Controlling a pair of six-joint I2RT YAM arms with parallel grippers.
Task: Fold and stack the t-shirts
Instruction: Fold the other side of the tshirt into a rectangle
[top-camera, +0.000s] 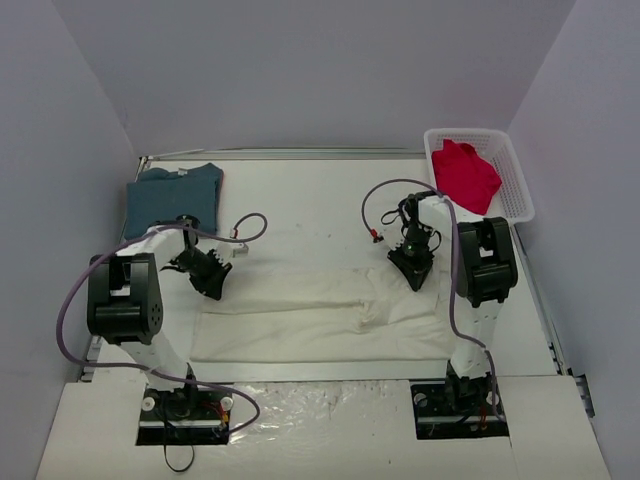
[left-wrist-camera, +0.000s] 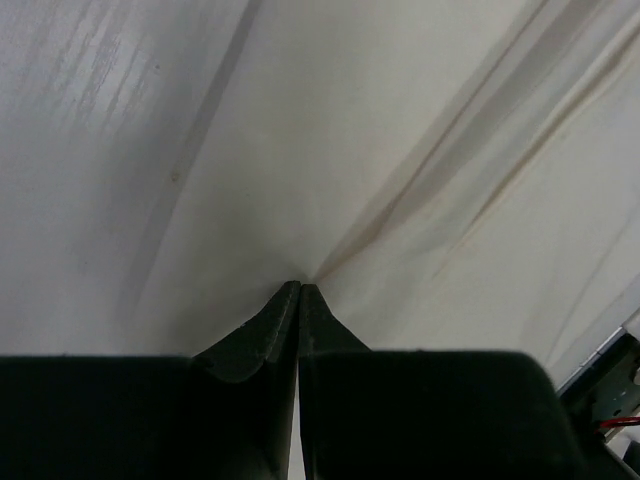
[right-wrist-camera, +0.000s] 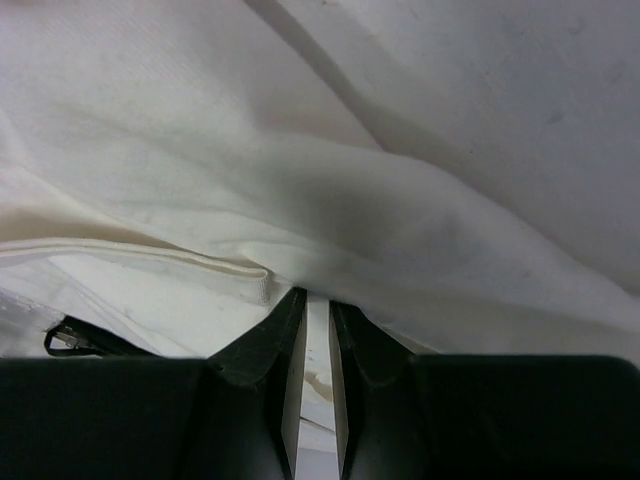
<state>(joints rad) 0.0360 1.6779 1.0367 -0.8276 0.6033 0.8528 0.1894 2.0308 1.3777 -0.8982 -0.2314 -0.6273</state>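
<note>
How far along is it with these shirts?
Seemingly done: teal t-shirt lies flat, far left. In hand: left gripper and right gripper each pinch the spread cream-white t-shirt. Still to do: red t-shirt sits crumpled in the basket; nothing stacked yet.

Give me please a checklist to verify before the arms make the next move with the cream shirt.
1. Left end effector grips the cream shirt: ok, shut on the cloth, and creases run out from its tips.
2. Right end effector grips it: ok, cloth fills the narrow gap.
3. Shirt lies smooth: not ok, wrinkled beside the right end effector.
4. Teal shirt out of the way: ok, at the far left corner.
5. Red shirt out of the way: ok, inside the basket.
</note>
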